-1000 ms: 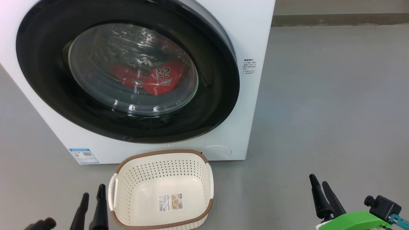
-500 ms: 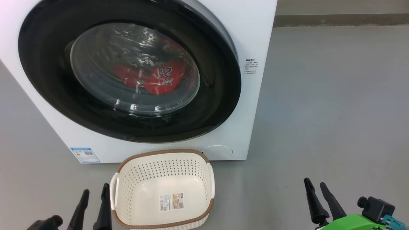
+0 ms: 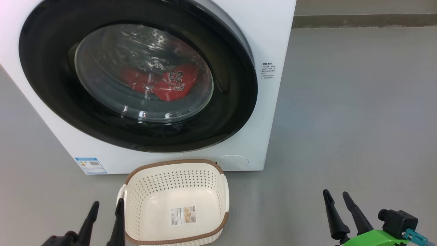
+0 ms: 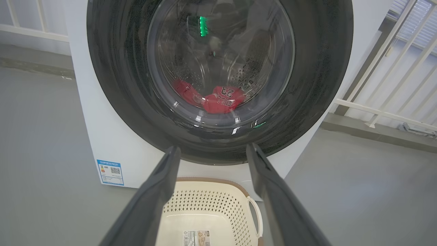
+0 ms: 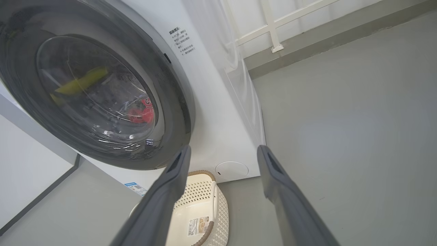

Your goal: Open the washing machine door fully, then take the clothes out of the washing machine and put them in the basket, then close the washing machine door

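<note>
Head: washing machine door (image 3: pixel 136 73) shut, clothes (image 3: pixel 167 85) seen through it; basket (image 3: pixel 174 162) on floor (image 3: pixel 341 102) just below, short drop. Spread and empty: left hand (image 3: pixel 108 202) by basket, right hand (image 3: pixel 336 193) well apart. Left wrist: lined on door bottom. Right wrist: facing door's right edge, likely pull side.

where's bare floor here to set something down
Widest bare floor: right of the washer, back to the wall base, down to the right end effector. A smaller patch lies left of the basket, before the blue label. Crowded: basket close to the washer front, left end effector beside it.
</note>
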